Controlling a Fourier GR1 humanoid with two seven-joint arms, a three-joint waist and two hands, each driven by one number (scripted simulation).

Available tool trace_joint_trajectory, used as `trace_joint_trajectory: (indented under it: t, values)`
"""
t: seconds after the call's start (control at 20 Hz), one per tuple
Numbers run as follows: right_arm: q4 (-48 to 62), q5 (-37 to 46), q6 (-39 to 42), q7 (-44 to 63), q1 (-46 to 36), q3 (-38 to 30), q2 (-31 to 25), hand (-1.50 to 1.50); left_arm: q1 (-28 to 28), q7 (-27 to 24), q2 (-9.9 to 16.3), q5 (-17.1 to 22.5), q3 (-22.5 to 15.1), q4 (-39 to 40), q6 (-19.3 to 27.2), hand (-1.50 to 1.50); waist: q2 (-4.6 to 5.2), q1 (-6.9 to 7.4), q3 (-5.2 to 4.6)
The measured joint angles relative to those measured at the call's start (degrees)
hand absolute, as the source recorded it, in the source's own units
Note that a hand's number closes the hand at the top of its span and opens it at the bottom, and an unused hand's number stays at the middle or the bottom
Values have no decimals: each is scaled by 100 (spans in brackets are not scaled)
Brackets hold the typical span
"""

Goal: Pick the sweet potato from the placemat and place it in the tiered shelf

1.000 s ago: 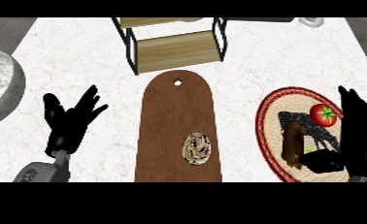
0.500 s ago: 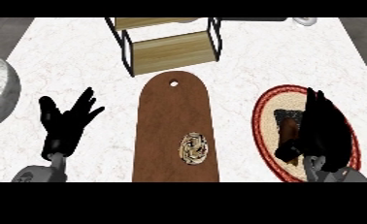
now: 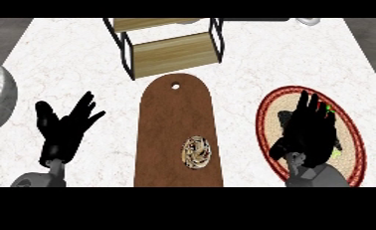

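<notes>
1. The sweet potato (image 3: 280, 119) lies at right of frame on the round placemat (image 3: 266, 108), mostly hidden.
2. The right hand (image 3: 308, 129), fingers straight and holding nothing, has moved over it since 1 s ago, now covering the tomato; I judge a grasp is coming.
3. The left hand (image 3: 64, 127) rests spread at lower left.
4. The tiered shelf (image 3: 170, 45) waits at top centre, beyond the cutting board (image 3: 176, 124).

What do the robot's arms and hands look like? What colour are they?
Both hands are black, with slim fingers and a thumb, like dark gloves. The left hand sits on a grey, rounded forearm. The right hand joins a grey forearm too. No cables or markings show.
</notes>
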Motion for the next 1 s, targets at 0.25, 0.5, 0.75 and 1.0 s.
trace_joint_trajectory:
  t: [0.25, 0.5, 0.75, 1.0]
  values:
    - [285, 473, 40, -114, 20, -193, 384, -150, -36, -19, 43, 20, 104, 109, -115, 0, 3, -27, 6]
    - [577, 1010, 54, -217, 128, -397, 644, -150, -66, 33, 13, -12, 126, 111, -120, 0, 1, -39, 7]
    - [852, 1363, 7, -450, 216, -736, 725, -150, -33, 58, -31, -28, 173, 79, -157, 0, -4, -37, 4]
    - [902, 1602, -56, -725, 262, -1018, 861, -150, 8, 88, -122, -142, 192, -21, -139, 0, -15, -34, -1]
